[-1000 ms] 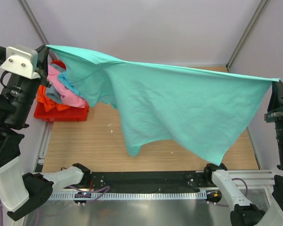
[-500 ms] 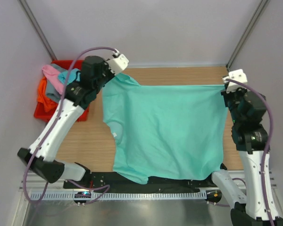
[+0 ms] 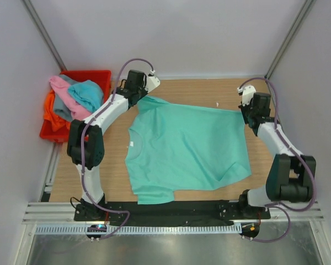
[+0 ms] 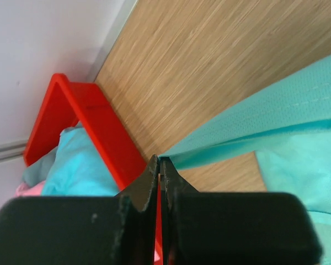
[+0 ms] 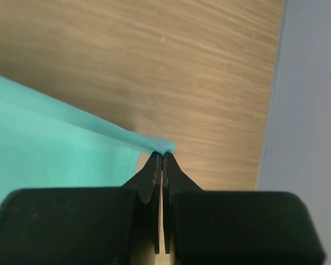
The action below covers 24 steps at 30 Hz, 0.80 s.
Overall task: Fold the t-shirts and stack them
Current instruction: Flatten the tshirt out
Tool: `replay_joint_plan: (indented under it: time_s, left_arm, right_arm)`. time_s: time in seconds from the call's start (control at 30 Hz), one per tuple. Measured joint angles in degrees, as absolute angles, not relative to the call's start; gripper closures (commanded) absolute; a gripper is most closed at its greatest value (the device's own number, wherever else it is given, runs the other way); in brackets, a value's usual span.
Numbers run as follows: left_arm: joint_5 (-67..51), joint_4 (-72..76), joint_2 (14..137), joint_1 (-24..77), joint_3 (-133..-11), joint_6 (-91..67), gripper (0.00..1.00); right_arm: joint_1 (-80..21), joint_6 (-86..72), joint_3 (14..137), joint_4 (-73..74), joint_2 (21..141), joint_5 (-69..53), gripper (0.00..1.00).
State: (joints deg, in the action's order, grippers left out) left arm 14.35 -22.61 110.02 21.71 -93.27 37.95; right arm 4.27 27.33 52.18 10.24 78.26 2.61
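At the far left a red bin (image 3: 99, 73) holds a heap of shirts. The orange t-shirt (image 3: 48, 113) spills over its left wall with the grey t-shirt (image 3: 60, 110) beside it. The pink t-shirt (image 3: 63, 91) lies across the top, and the turquoise blue t-shirt (image 3: 89, 94) sits to its right. Just right of the bin, the left gripper (image 3: 139, 98) is pressed together on the far-left corner of the mint green t-shirt (image 3: 187, 146). That shirt lies spread on the table (image 3: 99, 165), collar to the left, its far edge running straight between the two arms. At the far-right corner the right gripper (image 3: 244, 109) pinches the cloth likewise.

Only the overhead view shows the whole shirt and both arms, but there the fingertips are too small to judge. The left wrist view settles it: the two fingers (image 4: 146, 187) meet with a strip of mint hem caught at their tips, the cloth rising off the wood. The bin's red wall and the blue shirt sit just behind. The right wrist view shows the same closed pinch on a small point of cloth, with bare wood beyond.

The table is pale wood grain with a few white specks. Plain lilac-grey walls (image 3: 154, 38) enclose it, and a metal rail (image 3: 171, 229) runs along the near edge.
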Motion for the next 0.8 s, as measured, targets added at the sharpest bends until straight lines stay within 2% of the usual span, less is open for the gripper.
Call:
replay_joint_plan:
  time_s: [0.2, 0.4, 0.57, 0.67, 0.8]
  left_arm:
    - [15.5, -19.8, 118.2, 21.6, -99.8, 38.2, 1.0]
    - [18.0, -16.4, 124.6, 21.1, -107.2, 38.4, 1.0]
    - [18.7, -15.5, 124.2, 21.1, -110.3, 38.0, 1.0]
    - [18.7, -15.7, 120.5, 21.1, -109.5, 37.2, 1.0]
    - [18.1, -17.1, 109.0, 21.1, -103.7, 34.4, 1.0]
  right_arm:
    - [6.1, 22.5, 63.7, 3.1, 95.0, 0.2, 0.99]
    - [6.1, 19.9, 69.5, 1.5, 104.9, -0.7, 0.99]
    - [6.6, 18.5, 72.3, 2.9, 103.4, -1.3, 0.99]
    - [6.9, 18.2, 73.0, 4.8, 97.1, -1.8, 0.99]
    - [7.0, 18.2, 73.1, 7.4, 85.1, -2.9, 0.99]
